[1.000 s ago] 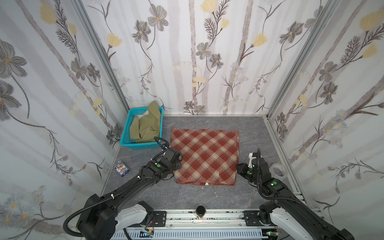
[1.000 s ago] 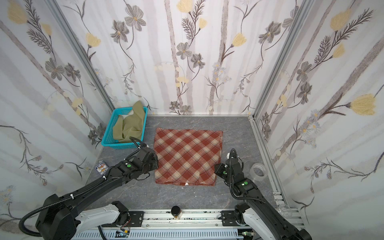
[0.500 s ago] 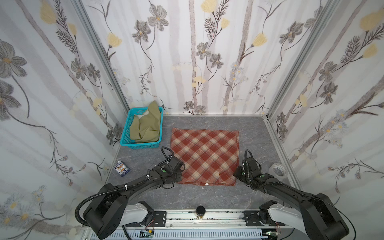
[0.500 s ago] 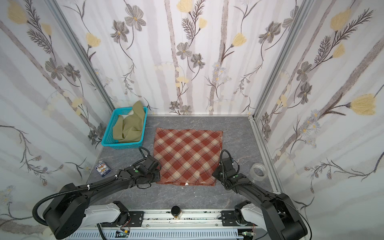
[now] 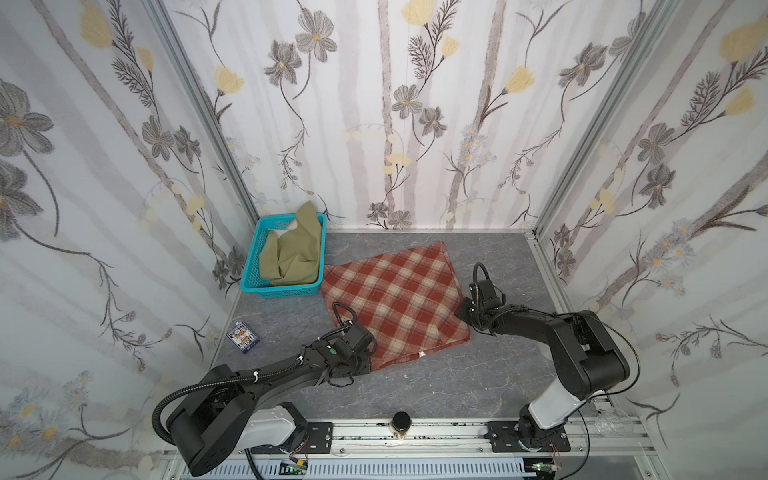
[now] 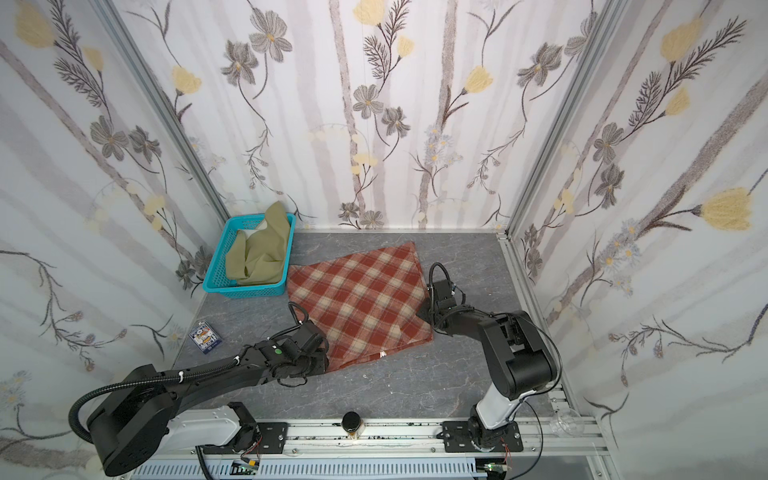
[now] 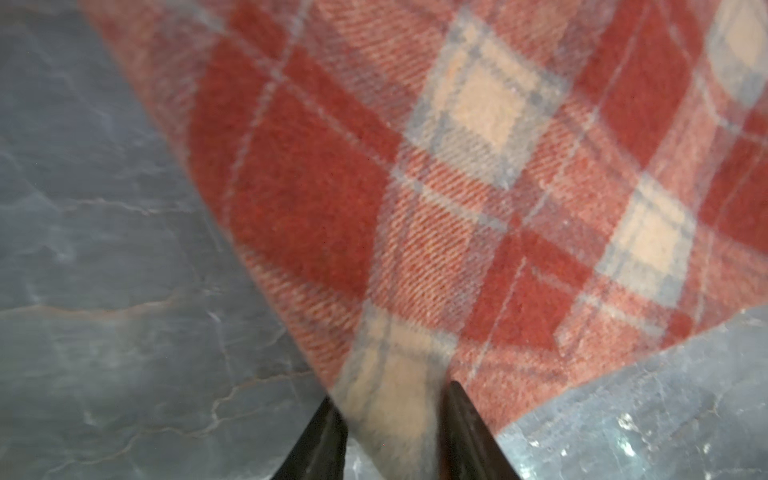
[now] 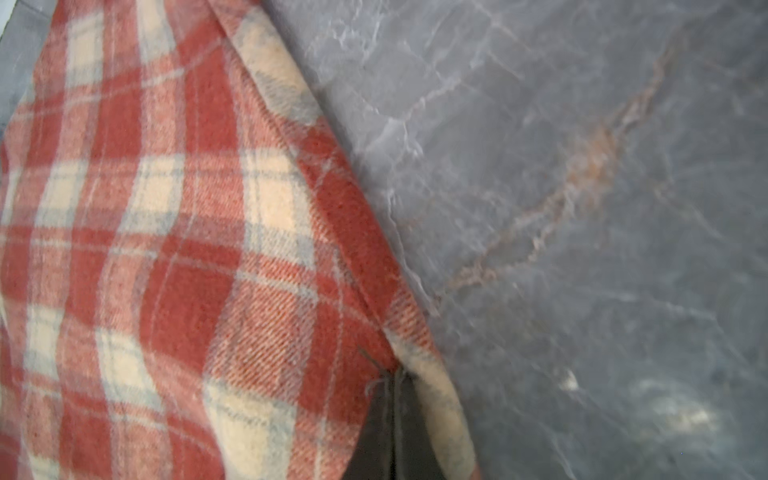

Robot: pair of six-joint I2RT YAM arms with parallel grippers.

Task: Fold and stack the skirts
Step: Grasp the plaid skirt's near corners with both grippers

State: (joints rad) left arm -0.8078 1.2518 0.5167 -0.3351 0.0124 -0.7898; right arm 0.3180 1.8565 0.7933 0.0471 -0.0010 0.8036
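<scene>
At your ten o'clock, the plain olive-green cloth skirt (image 5: 293,253) lies crumpled in the turquoise plastic mesh basket (image 5: 252,266). Your left gripper (image 7: 392,419) is open around the seven o'clock corner of the rust-red and cream plaid cloth skirt (image 5: 395,299), which is spread mid-table on the grey marbled tabletop (image 5: 436,382). At its four o'clock edge, your right gripper (image 8: 392,415) pinches the cloth tight.

2 near-equal top views, high, downward, whole table (image 5: 415,386); 2 wrist views close on plaid skirt (image 7: 457,187).
</scene>
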